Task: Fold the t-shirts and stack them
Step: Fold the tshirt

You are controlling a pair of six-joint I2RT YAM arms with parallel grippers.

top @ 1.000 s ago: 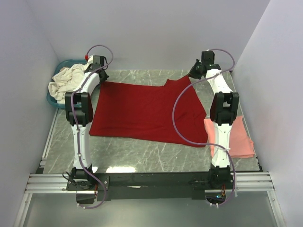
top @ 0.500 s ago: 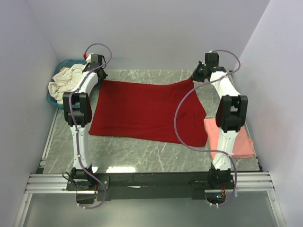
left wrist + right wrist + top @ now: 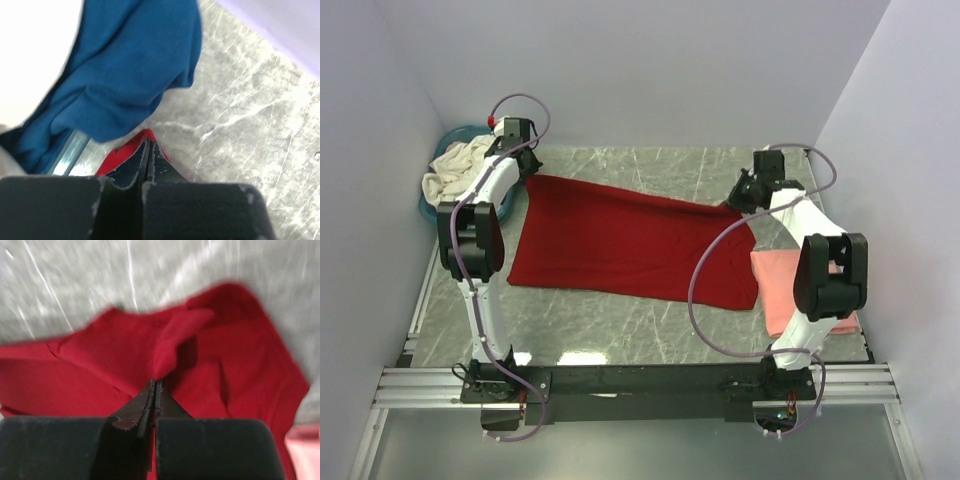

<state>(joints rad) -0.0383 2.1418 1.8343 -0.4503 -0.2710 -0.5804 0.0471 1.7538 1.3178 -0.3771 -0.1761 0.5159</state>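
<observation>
Far left, beyond and outward of the left fingers: the round teal plastic basket [image 3: 461, 131] is sitting at the table's corner. It is holding a crumpled cream-white cloth shirt [image 3: 455, 170] and a dark blue cloth shirt [image 3: 125, 65]. The blue one is spilling over the rim, just ahead of the fingertips in the left wrist view. Neither is being handled.

The left gripper [image 3: 148, 150] is pinching, fingers pressed together, with a small tongue of red cloth showing at the tips. It is holding the far-left corner of the deep red cloth shirt [image 3: 620, 240].

Between the two pairs of fingers, that red shirt is lying spread on the grey marble table [image 3: 620, 335]. Its far edge is running taut from one pinch to the other, and the near hem is resting flat towards the arm bases.

The right gripper [image 3: 155, 385] is also clamping, fingers together on a raised ridge of red cloth at the far-right side. The fabric is tenting up around the tips.

Nearward and outward of the right fingers, a salmon pink cloth shirt [image 3: 780, 285] is lying as a flat rectangle. It is touching the red shirt's right edge and is partly hidden by the right arm.

Progress, as a judgement:
- The pink shirt is looking folded and is probably serving as the base of the stack.
- The red shirt is gripped at both far corners, and a fold is just starting.
- The cream and blue shirts are waiting in the basket, so well over half the work is remaining.
</observation>
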